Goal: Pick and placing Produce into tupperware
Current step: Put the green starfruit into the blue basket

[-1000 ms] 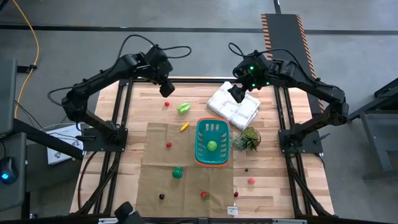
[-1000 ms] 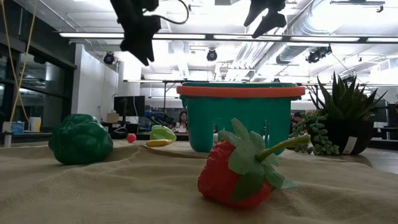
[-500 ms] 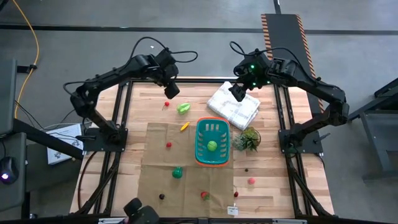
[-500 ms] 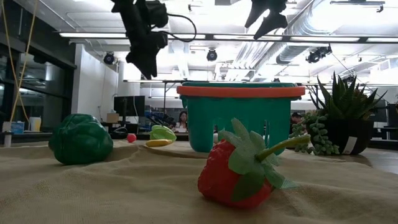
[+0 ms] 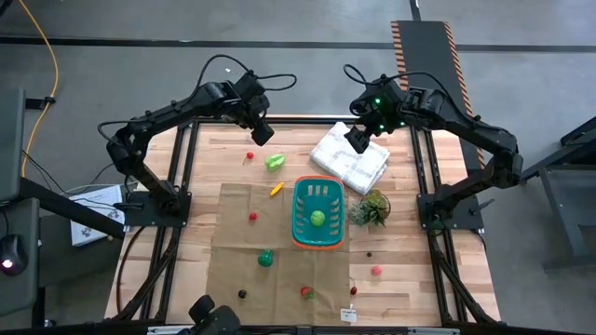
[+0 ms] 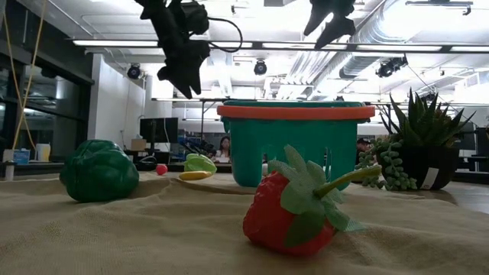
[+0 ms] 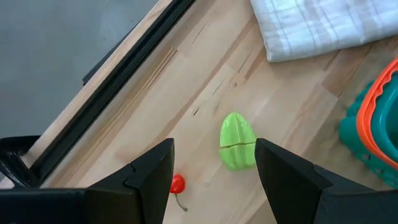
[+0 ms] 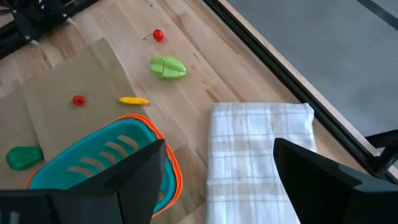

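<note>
My left gripper (image 5: pixel 263 133) hangs with fingers apart, empty, above the light green vegetable (image 7: pixel 237 142) on the bare wood, a cherry (image 7: pixel 177 183) nearby. My right gripper (image 5: pixel 355 141) (spread wide too) waits over the white cloth (image 5: pixel 350 158). The basket (image 5: pixel 318 213) sits mid-table.

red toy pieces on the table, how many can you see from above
5: a small red cherry by the light green piece, a red berry on the brown mat, a strawberry at the mat's near edge, two on bare wood. Others may be hidden.
</note>
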